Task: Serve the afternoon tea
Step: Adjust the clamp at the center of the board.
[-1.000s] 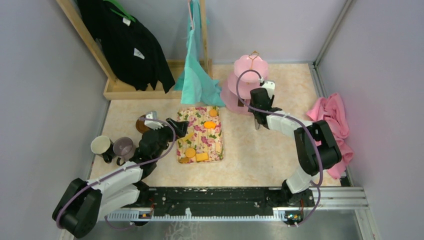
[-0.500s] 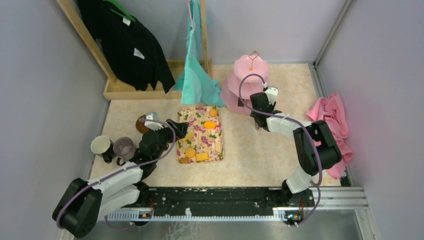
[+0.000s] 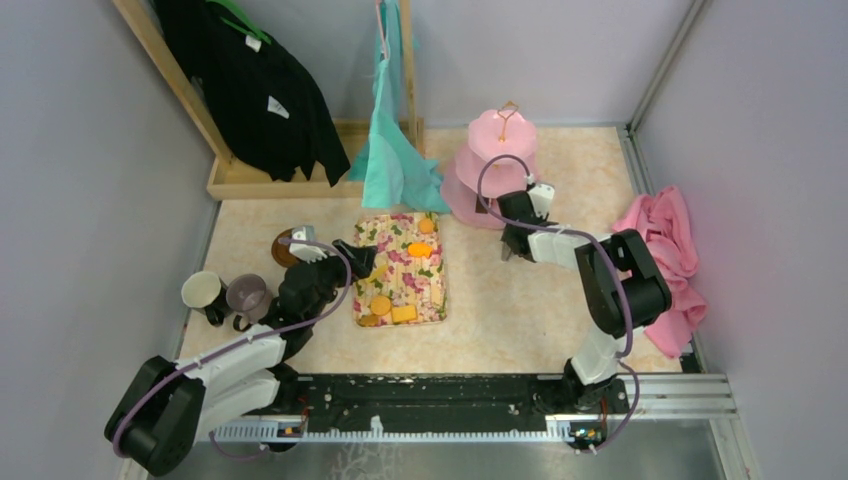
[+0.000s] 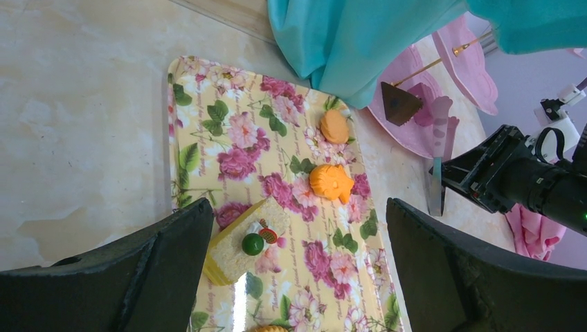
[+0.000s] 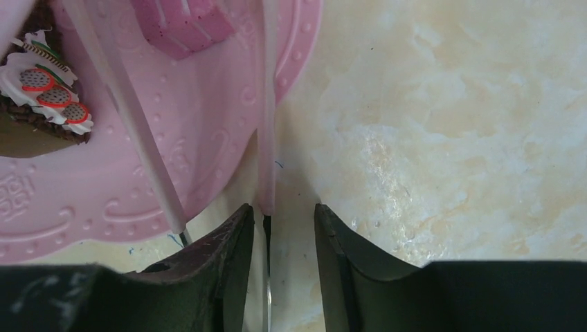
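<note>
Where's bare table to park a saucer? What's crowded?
Free: table between tray and right arm; also far corner between stand and pink cloth. Crowded: left side, cream mug, grey mug, saucers, left arm.

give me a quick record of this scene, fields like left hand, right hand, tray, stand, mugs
left hand: open, above the floral tray
right hand: open, straddling one thin arm of the tongs beside the pink three-tier stand
tray: orange snacks, yellow cake slice
stand: chocolate cake slice, pink snack
mugs: cream mug, mauve-grey mug, left of tray
</note>
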You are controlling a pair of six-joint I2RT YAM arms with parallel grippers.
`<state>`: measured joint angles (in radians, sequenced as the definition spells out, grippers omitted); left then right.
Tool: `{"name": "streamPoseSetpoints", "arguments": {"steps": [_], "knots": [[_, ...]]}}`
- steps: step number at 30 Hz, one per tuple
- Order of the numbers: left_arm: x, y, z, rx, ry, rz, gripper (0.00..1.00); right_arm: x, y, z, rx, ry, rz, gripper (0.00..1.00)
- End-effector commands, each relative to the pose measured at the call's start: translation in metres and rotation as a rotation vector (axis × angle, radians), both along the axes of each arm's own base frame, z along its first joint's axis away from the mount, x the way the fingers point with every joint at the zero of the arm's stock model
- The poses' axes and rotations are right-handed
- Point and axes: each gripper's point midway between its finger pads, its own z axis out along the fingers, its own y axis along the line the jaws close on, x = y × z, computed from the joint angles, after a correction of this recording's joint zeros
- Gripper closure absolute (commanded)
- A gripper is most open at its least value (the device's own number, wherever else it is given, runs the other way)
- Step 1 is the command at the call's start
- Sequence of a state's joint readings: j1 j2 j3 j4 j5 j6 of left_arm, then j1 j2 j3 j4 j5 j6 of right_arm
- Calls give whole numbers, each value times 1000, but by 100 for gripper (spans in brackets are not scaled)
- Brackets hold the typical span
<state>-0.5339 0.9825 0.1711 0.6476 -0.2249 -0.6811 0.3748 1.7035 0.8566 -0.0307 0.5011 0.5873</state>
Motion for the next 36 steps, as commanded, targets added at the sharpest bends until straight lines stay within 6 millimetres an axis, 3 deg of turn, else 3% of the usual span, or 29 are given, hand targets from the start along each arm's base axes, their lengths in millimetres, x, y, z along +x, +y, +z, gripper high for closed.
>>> {"name": "streamPoseSetpoints", "arguments": {"steps": [1,10,13,24,36], "knots": [[0,1,-2,-6,-2,5,1,3,-2,0,30,-15,-26,64],[-1,-1,-2,-13,4,-7,1,-2,-5,6,35,-37,-26,90],[-2,-3,-2,-20,7,-16,1,0,-4,20,45,-75,-17,93],[-4,-3,3,-25,-1,-19,1,-3,-2,34,60,-113,17,100],[-4,-3,11,-14,7,-24,1,-32,7,50,56,-138,90,100]]}}
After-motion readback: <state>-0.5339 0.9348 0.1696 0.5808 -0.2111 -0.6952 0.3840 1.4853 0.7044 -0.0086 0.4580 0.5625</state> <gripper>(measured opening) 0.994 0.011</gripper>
